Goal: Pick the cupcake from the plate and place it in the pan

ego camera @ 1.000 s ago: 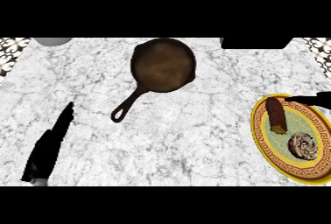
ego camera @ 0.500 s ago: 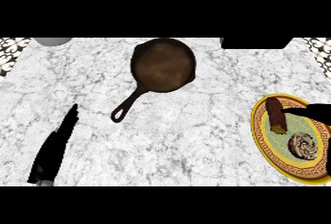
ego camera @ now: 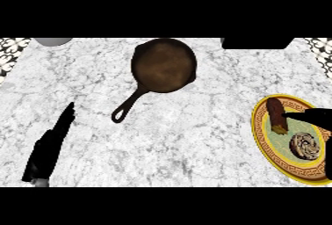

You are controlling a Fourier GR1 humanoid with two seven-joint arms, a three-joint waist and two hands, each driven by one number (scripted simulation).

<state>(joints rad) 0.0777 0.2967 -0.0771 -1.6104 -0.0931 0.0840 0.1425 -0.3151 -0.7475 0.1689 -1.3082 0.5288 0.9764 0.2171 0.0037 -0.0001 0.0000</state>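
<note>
Cupcake [ego camera: 304, 146] sat on the plate [ego camera: 280, 165] at the near right, beside a brown, elongated item [ego camera: 277, 115] on the plate's far part. Pan [ego camera: 163, 64] lay far centre, handle pointing near-left, well apart from the plate.

Right hand [ego camera: 316, 117] entered from the right edge over the plate, just far of the cupcake and not touching it; only a dark sliver showed, so its finger state could not be told. Left hand [ego camera: 53, 143] rested at the near left, fingers straight and pressed together, holding nothing.

Step in hand, as judged: the reach to the cupcake. To do it well, the hand should come nearer, centre over the cupcake, close around its sides, and keep clear of the brown item.
</note>
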